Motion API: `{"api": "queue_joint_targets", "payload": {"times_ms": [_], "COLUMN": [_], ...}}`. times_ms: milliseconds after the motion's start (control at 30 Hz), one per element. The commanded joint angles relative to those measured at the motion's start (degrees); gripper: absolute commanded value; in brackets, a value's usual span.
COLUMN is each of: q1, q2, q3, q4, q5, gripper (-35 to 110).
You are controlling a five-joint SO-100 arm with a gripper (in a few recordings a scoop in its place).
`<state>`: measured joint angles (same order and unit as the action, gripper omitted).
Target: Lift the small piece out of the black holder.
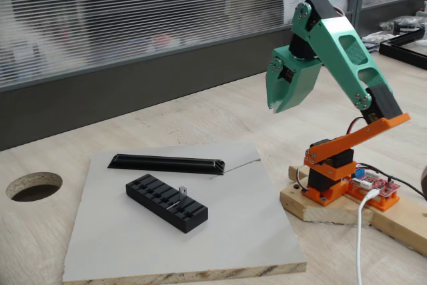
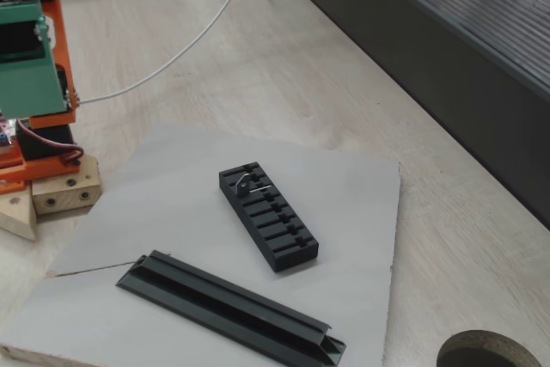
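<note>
— Nearest the camera in a fixed view lies the front edge of the grey board (image 1: 180, 273), raw wood showing along it, on the wooden counter (image 1: 220, 108). What sits on the board?

— Two black things. The black holder (image 1: 167, 202) lies near the board's middle, its slots running across its top. The long black bar (image 1: 168, 163) lies apart from it, toward the board's far edge in that view.

— And the small piece?

— It stands in one of the slots: a tiny silver strip (image 1: 182, 193), sticking up just above the holder's top. In the other fixed view the small piece (image 2: 249, 182) sits near the holder's end that faces the arm's base. The remaining slots look empty.

— Where is the claw?

— High over the counter, off the board's far right corner, well apart from the holder. The claw (image 1: 279, 105) points down with its green jaws close together and nothing between them; whether they fully meet I cannot tell.

— So which step is this?

— I judge the reach has just begun. Next, the claw must part, come down squarely over the strip, and pinch only that thin upright tab without nudging the holder.
</note>
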<state>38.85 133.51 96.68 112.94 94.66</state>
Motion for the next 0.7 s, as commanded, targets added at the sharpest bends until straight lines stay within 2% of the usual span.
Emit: {"api": "queue_joint_targets", "payload": {"times_ms": [0, 233, 400, 533, 667], "q1": [-7.8, -22.7, -32.0, -38.7, -44.5], "q2": [-1.6, -7.8, -12.1, -14.6, -19.9], "q3": [-0.5, -0.5, -0.5, -0.5, -0.5], "q4": [-4.3, -18.2, -20.0, -20.5, -20.5], "q5": [2.0, 26.9, 42.2, 48.2, 49.0], "gripper": [8, 7, 8, 8, 8]}}
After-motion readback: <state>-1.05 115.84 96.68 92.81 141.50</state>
